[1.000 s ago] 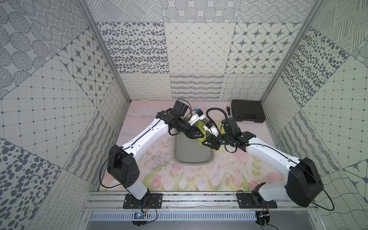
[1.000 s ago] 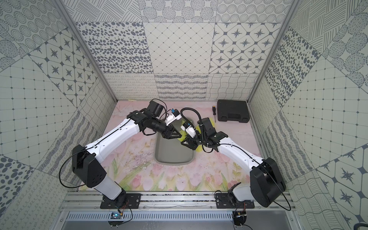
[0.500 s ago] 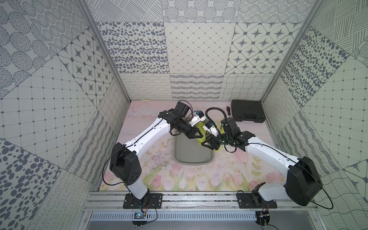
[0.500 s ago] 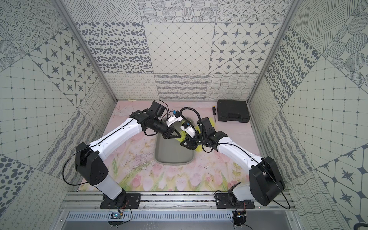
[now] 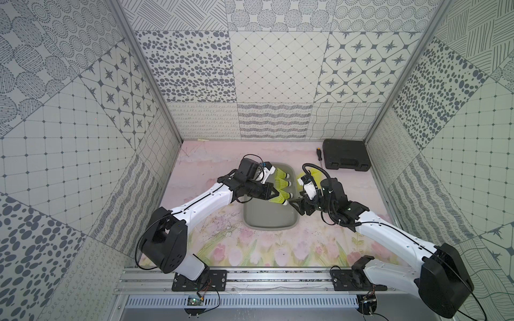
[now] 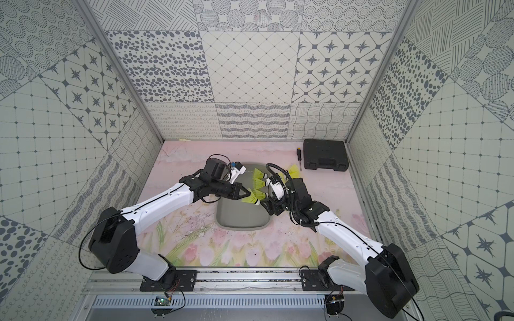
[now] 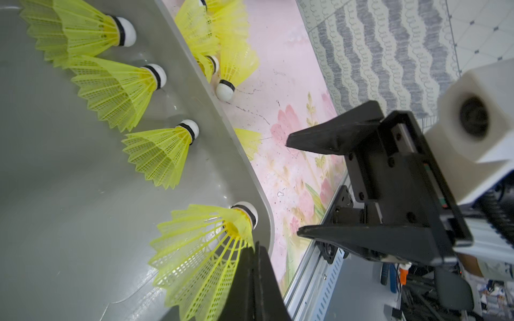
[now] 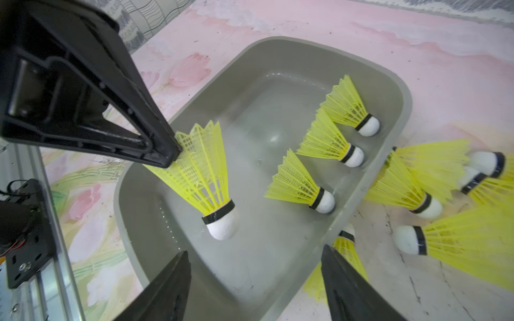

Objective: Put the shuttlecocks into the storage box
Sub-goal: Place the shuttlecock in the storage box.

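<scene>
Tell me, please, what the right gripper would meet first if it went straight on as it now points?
Probably the white tip of the shuttlecock that the left gripper holds in the storage box; depth is unclear.

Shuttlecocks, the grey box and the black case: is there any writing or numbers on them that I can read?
There is no text to read in any picture.
Shuttlecocks: only a plain dark band, no writing.
Grey box: plain, no label.
Black case: too small to tell whether it has a mark.
</scene>
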`<state>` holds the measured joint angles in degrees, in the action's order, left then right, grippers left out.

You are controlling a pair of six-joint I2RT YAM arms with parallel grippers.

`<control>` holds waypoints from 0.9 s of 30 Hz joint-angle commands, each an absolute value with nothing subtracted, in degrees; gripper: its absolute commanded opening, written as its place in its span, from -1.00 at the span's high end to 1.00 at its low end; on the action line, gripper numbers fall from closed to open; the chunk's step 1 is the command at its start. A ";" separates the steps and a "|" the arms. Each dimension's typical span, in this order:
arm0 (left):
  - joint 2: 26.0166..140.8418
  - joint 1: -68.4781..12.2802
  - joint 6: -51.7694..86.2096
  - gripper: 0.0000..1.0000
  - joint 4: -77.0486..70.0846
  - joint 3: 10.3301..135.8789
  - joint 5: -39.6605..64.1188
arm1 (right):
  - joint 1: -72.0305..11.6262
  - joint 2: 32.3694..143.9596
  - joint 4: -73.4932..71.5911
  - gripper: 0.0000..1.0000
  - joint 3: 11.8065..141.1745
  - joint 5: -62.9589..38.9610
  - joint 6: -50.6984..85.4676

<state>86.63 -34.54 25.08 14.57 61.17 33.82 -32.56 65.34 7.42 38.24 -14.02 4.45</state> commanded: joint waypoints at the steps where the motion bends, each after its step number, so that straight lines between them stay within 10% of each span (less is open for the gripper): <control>1: 85.10 -35.07 48.09 1.00 -6.68 54.49 25.15 | -32.70 63.36 4.55 -0.58 36.74 -6.11 10.26; 27: 89.05 -39.51 66.48 1.00 -21.92 43.14 18.90 | -30.40 77.57 11.04 0.06 43.12 -8.76 26.23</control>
